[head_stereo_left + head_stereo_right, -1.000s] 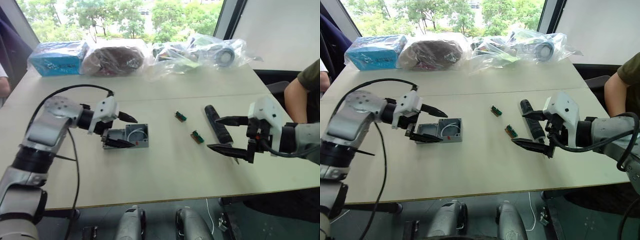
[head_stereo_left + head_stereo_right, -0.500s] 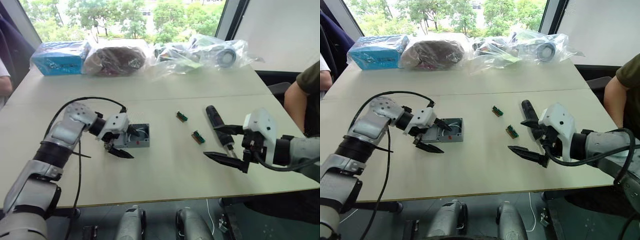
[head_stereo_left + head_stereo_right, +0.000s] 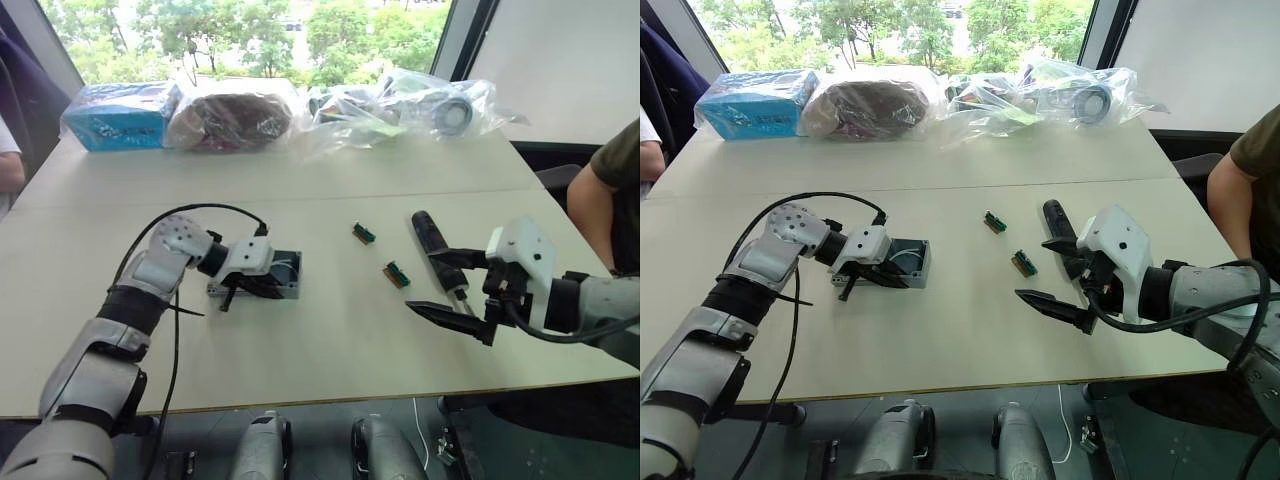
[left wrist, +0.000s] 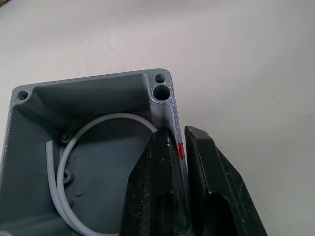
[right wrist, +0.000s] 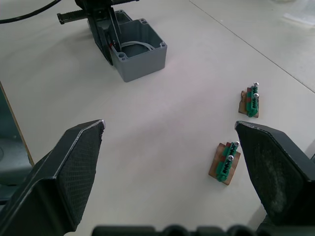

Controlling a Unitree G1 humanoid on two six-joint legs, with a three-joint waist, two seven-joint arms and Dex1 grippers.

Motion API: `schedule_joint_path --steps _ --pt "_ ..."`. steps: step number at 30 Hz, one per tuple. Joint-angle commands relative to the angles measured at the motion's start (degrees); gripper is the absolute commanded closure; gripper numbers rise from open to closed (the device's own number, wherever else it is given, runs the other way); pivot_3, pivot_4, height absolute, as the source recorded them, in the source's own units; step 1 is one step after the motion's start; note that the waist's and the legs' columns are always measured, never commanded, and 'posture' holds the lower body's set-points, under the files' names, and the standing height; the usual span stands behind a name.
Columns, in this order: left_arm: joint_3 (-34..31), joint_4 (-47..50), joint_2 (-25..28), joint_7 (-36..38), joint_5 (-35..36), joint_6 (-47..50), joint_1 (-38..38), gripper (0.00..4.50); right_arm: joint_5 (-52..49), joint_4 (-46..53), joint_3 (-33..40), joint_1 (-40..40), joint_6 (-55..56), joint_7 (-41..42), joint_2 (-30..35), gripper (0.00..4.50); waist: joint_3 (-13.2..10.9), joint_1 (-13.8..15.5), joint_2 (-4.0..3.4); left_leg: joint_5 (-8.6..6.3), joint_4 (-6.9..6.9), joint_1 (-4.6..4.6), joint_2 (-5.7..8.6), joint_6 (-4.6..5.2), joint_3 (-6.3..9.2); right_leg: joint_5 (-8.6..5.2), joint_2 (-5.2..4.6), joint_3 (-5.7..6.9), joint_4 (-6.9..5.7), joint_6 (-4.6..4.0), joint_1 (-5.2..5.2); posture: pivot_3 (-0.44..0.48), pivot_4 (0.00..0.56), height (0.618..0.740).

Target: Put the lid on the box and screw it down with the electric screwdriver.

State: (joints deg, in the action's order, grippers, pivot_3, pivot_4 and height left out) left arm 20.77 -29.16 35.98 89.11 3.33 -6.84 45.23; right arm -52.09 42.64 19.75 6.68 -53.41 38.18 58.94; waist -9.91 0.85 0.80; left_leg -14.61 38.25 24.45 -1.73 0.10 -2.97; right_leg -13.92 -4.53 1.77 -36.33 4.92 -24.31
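The box (image 3: 288,277) sits open-topped on the table left of centre, with a white wire curled inside it (image 4: 88,108). My left gripper (image 4: 178,132) is shut on the box's wall by its red mark, one finger inside and one outside. The lid is hidden from me. Right of centre lies the electric screwdriver (image 3: 434,243), black and long. My right gripper (image 3: 420,280) hovers open at the screwdriver's near end, well above the table and with nothing between its fingers; its own view looks across the table to the box (image 5: 140,54).
Two small green-and-brown connector blocks (image 3: 362,233) (image 3: 396,273) lie between box and screwdriver. Plastic bags (image 3: 400,100) and a blue carton (image 3: 115,112) line the far edge. A person's arm (image 3: 615,180) shows at the right, another person (image 3: 8,165) at the left.
My left gripper has come down onto the box and shut on its wall. The right gripper has dropped a little toward the near end of the screwdriver, staying open.
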Motion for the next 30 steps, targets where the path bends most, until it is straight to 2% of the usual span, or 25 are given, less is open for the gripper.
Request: schedule_joint_path --steps 1,5,8,12,16,20,27,29,30 --pt "4.3 -0.5 -0.2 3.4 2.5 -5.9 3.2 4.47 -0.5 1.4 1.8 0.3 0.9 -0.2 0.2 0.0 0.0 0.0 0.0 0.0 0.0 0.0 0.01 0.0 0.0 0.0 -0.02 0.0 0.0 0.0 0.0 0.0 0.15 0.74" --pt "9.8 -5.2 -1.9 3.4 5.1 -11.0 8.0 4.47 -0.8 1.5 1.8 0.5 0.7 -0.3 0.4 0.0 0.0 0.0 0.0 0.0 0.0 0.01 0.01 0.0 0.01 0.0 -0.02 0.0 0.0 0.0 0.0 0.0 0.15 0.74" --pt "12.1 -12.0 -4.9 3.4 4.3 -14.5 11.8 4.47 -1.1 2.0 2.2 0.1 0.3 -0.9 0.4 0.0 0.0 0.0 0.01 0.0 0.01 0.01 0.02 0.0 0.02 0.0 -0.02 0.0 0.0 0.0 0.0 0.0 0.15 0.74" --pt "12.2 -22.3 -10.1 3.4 2.0 -18.7 16.5 4.47 -2.0 3.2 3.1 -0.8 -0.3 -2.1 0.3 0.0 0.0 -0.1 0.03 0.0 0.03 0.02 0.04 0.01 0.01 0.0 -0.01 0.01 0.0 0.01 0.0 0.0 0.15 0.74" --pt "11.9 -28.4 -14.9 3.4 3.4 -17.0 20.1 4.47 -2.8 4.7 4.6 -2.3 -1.0 -3.5 0.2 0.0 0.0 0.1 0.04 -0.01 0.05 0.06 0.07 0.02 0.01 0.01 -0.01 0.05 0.0 0.01 0.0 0.0 0.15 0.74" --pt "13.1 -31.0 -16.2 3.4 3.7 -17.3 21.3 4.47 -4.1 5.7 5.7 -3.0 -1.7 -4.9 0.4 0.0 0.0 -0.2 0.05 -0.02 0.05 0.06 0.06 0.04 0.09 0.01 -0.02 0.03 0.01 0.02 0.0 0.0 0.15 0.74" --pt "16.8 -31.9 -15.0 3.4 4.5 -16.2 22.4 4.47 -5.6 6.4 6.5 -3.8 -2.0 -6.5 0.8 0.0 0.0 -0.1 0.05 -0.04 0.05 0.04 0.02 0.07 0.22 0.01 0.04 0.04 -0.06 0.02 -0.01 0.0 0.15 0.74" --pt "16.9 -32.2 -15.0 3.4 4.5 -15.7 22.6 3.61 -5.8 6.3 6.1 -3.4 -2.0 -6.8 0.9 0.0 0.0 -0.1 0.05 -0.04 0.06 0.04 0.02 0.07 0.21 0.01 0.03 0.03 -0.06 0.02 -0.01 0.0 0.15 0.74" --pt "16.9 -32.3 -15.0 3.4 4.5 -15.7 22.7 3.37 -5.9 6.3 5.9 -3.3 -2.0 -6.9 0.9 0.0 0.0 -0.1 0.05 -0.04 0.06 0.04 0.03 0.07 0.21 0.01 0.03 0.02 -0.06 0.02 -0.01 0.0 0.15 0.74"
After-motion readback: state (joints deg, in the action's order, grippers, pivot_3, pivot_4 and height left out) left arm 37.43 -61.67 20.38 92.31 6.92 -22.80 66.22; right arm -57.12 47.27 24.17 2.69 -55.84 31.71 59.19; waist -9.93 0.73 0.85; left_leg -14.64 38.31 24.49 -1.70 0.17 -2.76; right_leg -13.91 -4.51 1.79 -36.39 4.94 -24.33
